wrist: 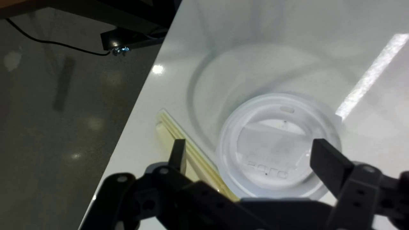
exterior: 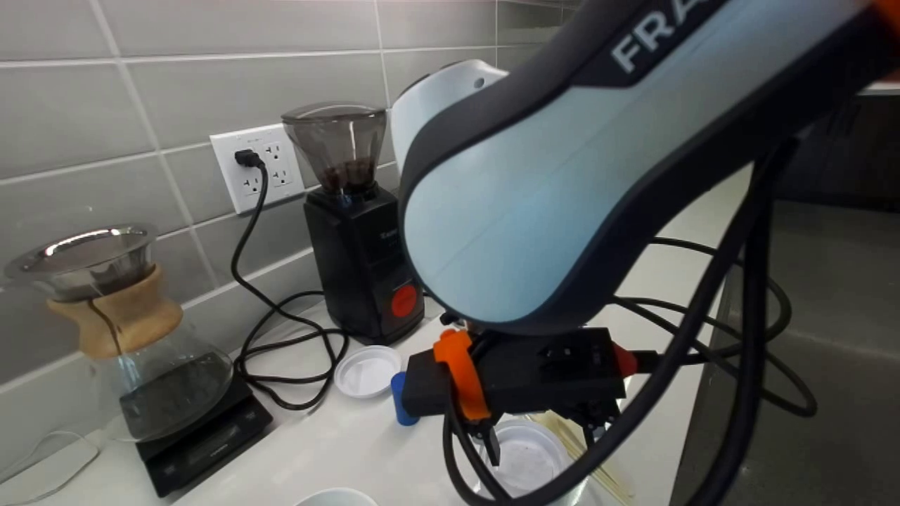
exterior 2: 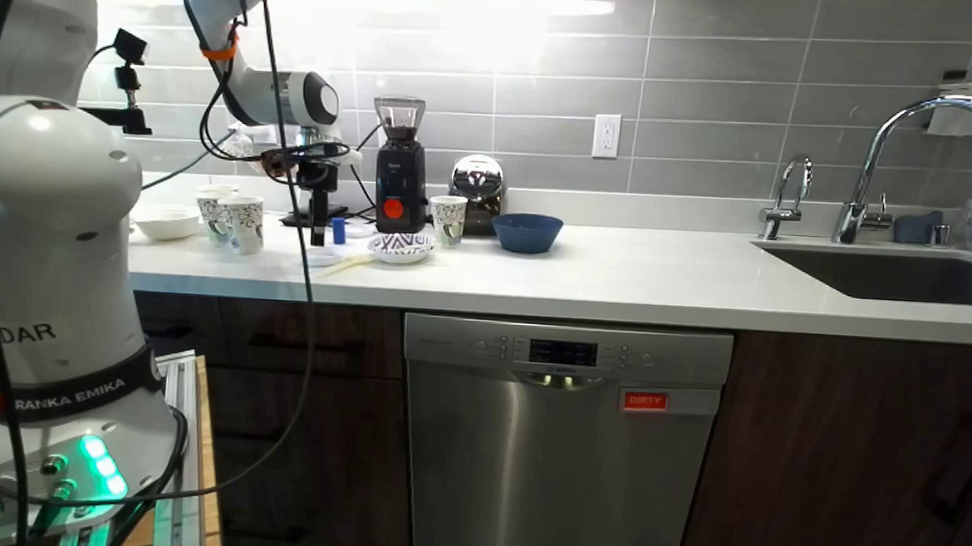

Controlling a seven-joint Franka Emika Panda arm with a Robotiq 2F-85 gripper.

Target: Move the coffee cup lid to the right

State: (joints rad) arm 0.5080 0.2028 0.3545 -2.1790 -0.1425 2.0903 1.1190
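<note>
The coffee cup lid [wrist: 271,153] is round, whitish and slightly translucent, with a raised ring rim. It lies flat on the white counter in the wrist view, near a bundle of pale sticks. In both exterior views it shows below my gripper [exterior: 524,457], and is small at the counter's front [exterior 2: 323,258]. My gripper [wrist: 249,147] is open and empty above it. In the wrist view one finger appears over the sticks and the other overlaps the lid's right rim. I cannot tell whether a finger touches the lid. The gripper body hides the lid's lower edge.
Pale sticks [wrist: 191,150] lie between lid and counter edge. A plain white disc [exterior: 368,371], a blue cylinder [exterior: 401,404] and a black grinder [exterior: 362,260] stand behind. A patterned dish [exterior 2: 401,250], paper cup [exterior 2: 447,221] and blue bowl [exterior 2: 527,233] are to the right.
</note>
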